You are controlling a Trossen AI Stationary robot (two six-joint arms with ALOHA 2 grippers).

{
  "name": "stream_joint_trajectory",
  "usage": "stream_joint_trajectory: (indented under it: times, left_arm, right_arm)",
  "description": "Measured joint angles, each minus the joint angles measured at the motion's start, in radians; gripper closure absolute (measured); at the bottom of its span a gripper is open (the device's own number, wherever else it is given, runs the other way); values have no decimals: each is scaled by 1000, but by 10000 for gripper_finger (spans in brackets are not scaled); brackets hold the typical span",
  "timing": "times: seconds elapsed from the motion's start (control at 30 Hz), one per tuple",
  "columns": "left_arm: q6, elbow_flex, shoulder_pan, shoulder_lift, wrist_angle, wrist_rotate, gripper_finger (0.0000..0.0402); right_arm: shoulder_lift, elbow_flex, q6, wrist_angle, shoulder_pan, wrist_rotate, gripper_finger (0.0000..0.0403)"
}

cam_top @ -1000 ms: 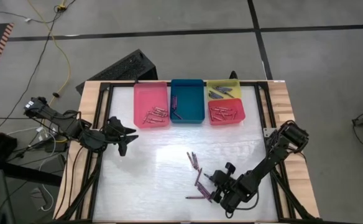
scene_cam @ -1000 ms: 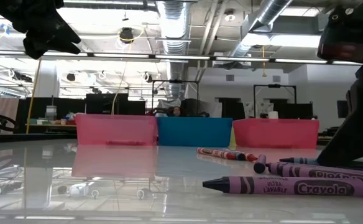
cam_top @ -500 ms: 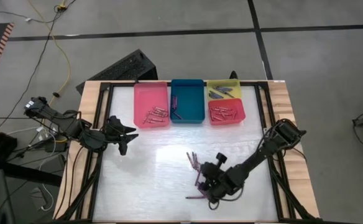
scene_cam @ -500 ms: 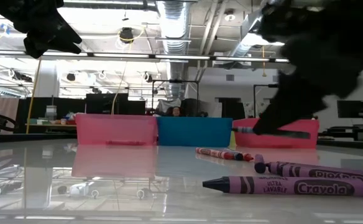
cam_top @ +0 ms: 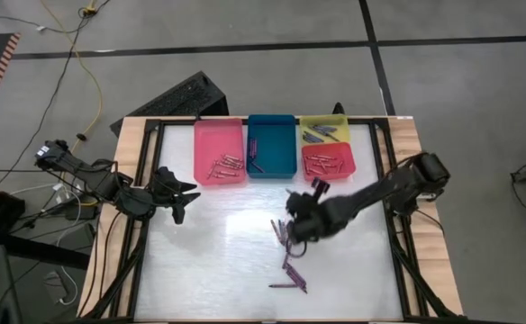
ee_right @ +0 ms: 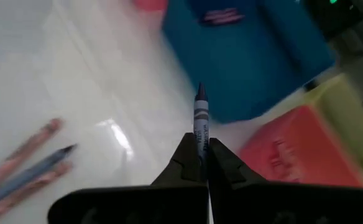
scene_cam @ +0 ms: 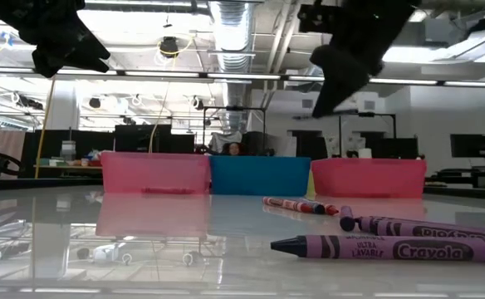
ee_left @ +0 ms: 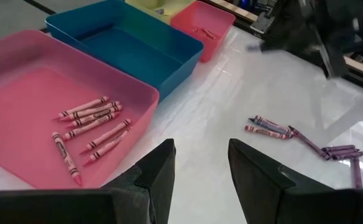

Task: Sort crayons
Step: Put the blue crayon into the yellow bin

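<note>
**One crayon lifted from the loose pile and carried toward the trays**

One grey-blue crayon [ee_right: 199,121] is pinched between the pressed-together fingers of the right gripper [cam_top: 296,225], its tip pointing forward past the fingertips; a second ago this gripper was low at the near right of the table [cam_top: 218,261], beside the loose pile, and it has since risen and swung toward the middle, so that it now hangs above the far end of the pile; in the low view it has gone from table level to high in the picture [scene_cam: 335,71], clear of the surface. Ahead of the held crayon lie the blue tray [ee_right: 256,56] and, beside it, the red tray [ee_right: 293,155]; judged from its grey-blue colour and the grey sticks already in the yellow tray, that tray is the likely target, though the drop is not yet made. The remaining loose crayons [cam_top: 285,256] lie where they were, a handful of purple ones, two red ones and a grey-blue one on the bare table. Farther out, the pink tray [cam_top: 219,151] holds its pink crayons and the yellow tray [cam_top: 328,122] its grey ones. The left gripper [ee_left: 200,171] waits unmoved at the left edge, fingers apart and holding nothing.
</note>
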Motion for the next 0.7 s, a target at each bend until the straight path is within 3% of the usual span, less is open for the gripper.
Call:
stream_joint_trajectory:
  times: [0.4, 0.57, 0.7]
  left_arm:
    - [-1, 0, 0, 0, -39, 0, 262]
    - [-1, 0, 0, 0, -41, -1, 262]
    - [-2, 0, 0, 0, -41, -19, 262]
  right_arm:
    - [-343, -59, -394, 46, -336, -27, 395]
    - [-514, -217, -540, 259, -536, -239, 395]
    - [-616, -358, -549, 449, -718, -427, 395]
